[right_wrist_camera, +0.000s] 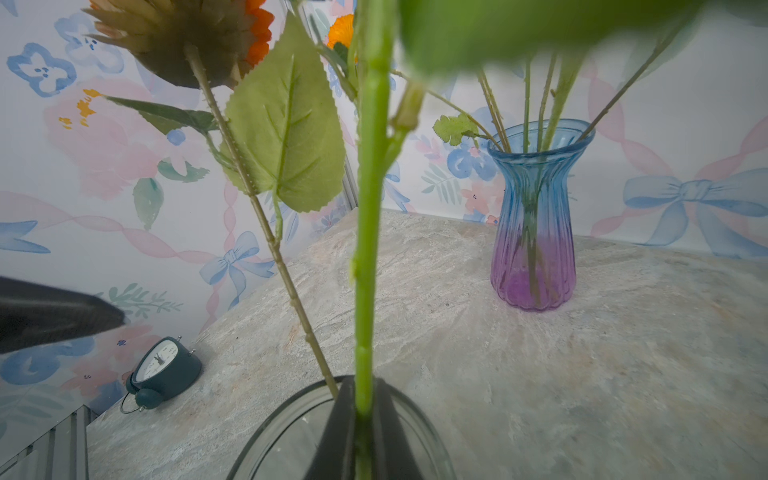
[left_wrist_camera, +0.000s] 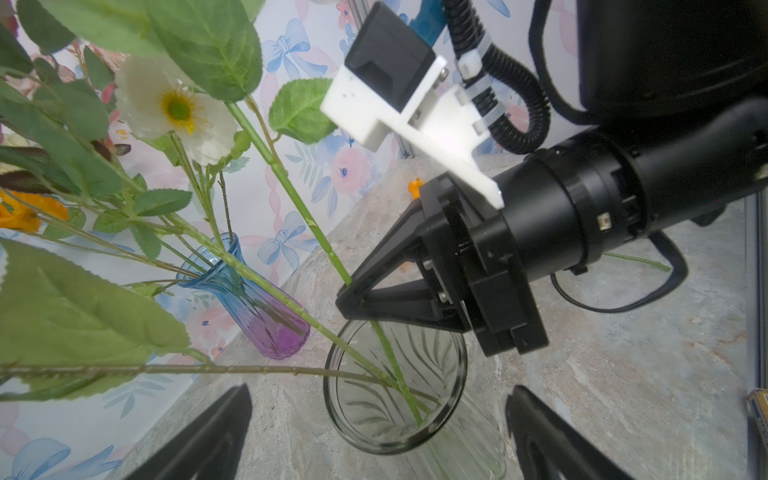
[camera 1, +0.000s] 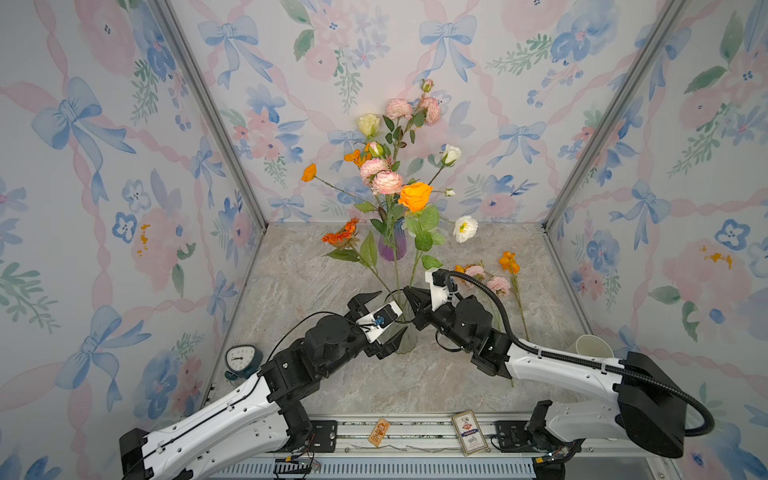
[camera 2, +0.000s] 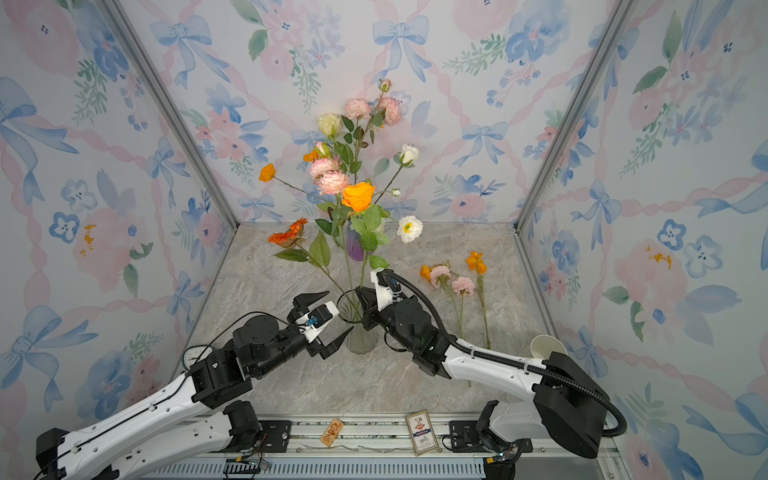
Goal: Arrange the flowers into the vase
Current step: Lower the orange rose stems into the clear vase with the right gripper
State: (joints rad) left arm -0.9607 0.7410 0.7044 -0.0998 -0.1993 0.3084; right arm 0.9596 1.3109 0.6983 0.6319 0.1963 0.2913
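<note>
Right wrist: stem point(right_wrist_camera: 368, 249) between fingers point(right_wrist_camera: 336, 444)

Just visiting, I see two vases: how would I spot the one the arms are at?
On the marbled table, find where the left tool and right tool nearly meet. The clear vase stands there, colourless, unlike the blue and purple vase farther back.

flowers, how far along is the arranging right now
Done: a bunch stands in the blue-purple vase, and an orange gerbera has its stem in the clear vase. In hand: the fingers of the right gripper pinch the orange rose by its stem at the clear vase's mouth; the left gripper hangs open beside it. Left: several loose flowers lie on the table.
</note>
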